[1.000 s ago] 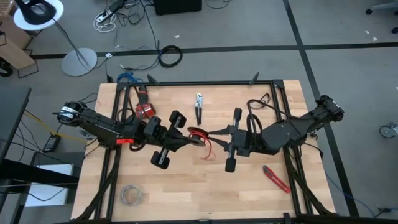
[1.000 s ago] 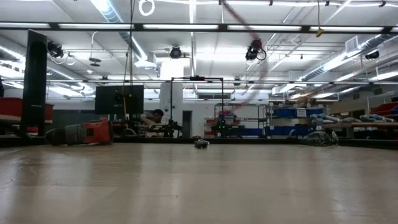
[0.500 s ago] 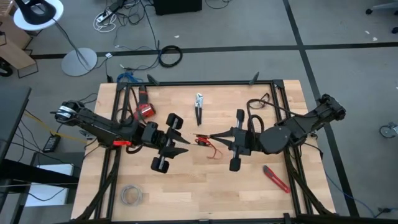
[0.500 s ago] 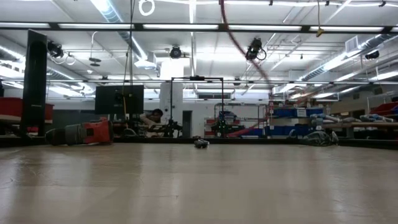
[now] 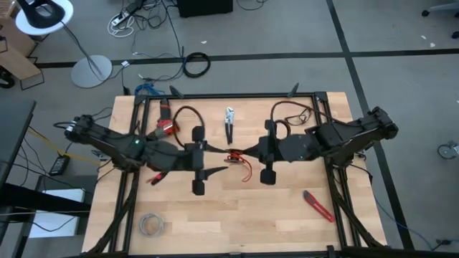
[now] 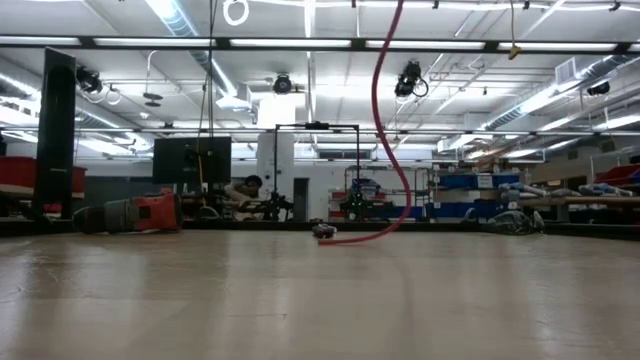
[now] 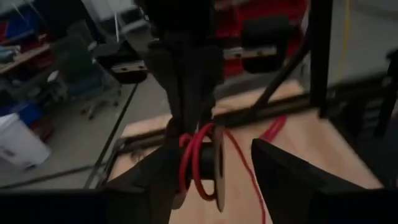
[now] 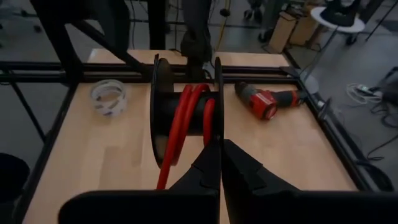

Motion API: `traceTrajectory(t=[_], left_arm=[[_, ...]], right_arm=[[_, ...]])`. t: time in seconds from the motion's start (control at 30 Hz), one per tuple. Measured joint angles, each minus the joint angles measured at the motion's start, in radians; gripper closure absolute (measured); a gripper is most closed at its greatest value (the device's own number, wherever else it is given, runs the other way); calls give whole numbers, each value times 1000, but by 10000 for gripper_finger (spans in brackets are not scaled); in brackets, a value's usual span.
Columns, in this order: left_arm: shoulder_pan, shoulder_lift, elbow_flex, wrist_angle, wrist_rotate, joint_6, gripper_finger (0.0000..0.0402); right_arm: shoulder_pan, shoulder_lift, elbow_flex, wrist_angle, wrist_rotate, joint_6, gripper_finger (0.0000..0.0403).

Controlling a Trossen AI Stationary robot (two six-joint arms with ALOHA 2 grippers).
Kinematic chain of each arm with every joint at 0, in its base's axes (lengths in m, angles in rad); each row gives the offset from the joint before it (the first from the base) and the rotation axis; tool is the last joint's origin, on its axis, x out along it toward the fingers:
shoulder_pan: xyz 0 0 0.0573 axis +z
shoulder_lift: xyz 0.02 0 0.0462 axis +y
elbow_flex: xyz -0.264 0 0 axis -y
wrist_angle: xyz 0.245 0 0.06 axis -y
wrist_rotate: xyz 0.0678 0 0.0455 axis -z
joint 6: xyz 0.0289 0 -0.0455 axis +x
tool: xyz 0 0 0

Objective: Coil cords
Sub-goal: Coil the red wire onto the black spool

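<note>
The thin red wire (image 8: pixel 186 118) is wound in a few turns on a small black spool (image 8: pixel 163 99) with two disc flanges, held above the table's middle (image 5: pixel 231 157). Its loose tail (image 6: pixel 385 170) hangs down, and its end (image 6: pixel 335 241) lies on the table. My right gripper (image 5: pixel 242 155) comes from the table's right and is shut on the spool. My left gripper (image 5: pixel 216 162) comes from the left and is open. In the left wrist view one of its fingers (image 7: pixel 155 180) stands right beside the wire turns (image 7: pixel 189 162), the other (image 7: pixel 292 174) well clear. My right gripper pinches the rim of one spool flange (image 8: pixel 217 134) between its two fingers, level, from the table's right. The spool is lifted clear of the table, its flanges upright. My left gripper: I cannot tell whether its finger touches the spool.
A red power tool (image 5: pixel 166 126) lies at the far left and grey pliers (image 5: pixel 229 123) at the far middle. A red-handled cutter (image 5: pixel 318 206) lies near right and a tape roll (image 5: pixel 150 224) near left. A black frame (image 5: pixel 237 97) edges the table.
My left gripper has turned about its wrist, so that its cross bar now lies straight from far to near. The wire's loose tail has swung down into the low view, and its end now lies on the table.
</note>
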State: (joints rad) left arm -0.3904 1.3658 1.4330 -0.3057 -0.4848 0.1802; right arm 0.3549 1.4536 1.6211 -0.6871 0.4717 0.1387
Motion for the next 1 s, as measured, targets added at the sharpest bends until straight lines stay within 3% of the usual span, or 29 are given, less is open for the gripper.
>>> traceTrajectory(t=[0.13, 0.37, 0.73, 1.0], left_arm=[[-1, 74, 164, -233, -32, -4, 211], [19, 176, 319, -433, -74, -14, 244], [58, 213, 332, -448, -34, -33, 280], [56, 205, 332, -437, -30, -35, 330]], right_arm=[[-44, 0, 0, -16, -45, 0, 403], [-78, 0, 0, -35, -101, -1, 403], [-76, 0, 0, -35, -101, -9, 403], [-75, 0, 0, -32, -71, -19, 403]])
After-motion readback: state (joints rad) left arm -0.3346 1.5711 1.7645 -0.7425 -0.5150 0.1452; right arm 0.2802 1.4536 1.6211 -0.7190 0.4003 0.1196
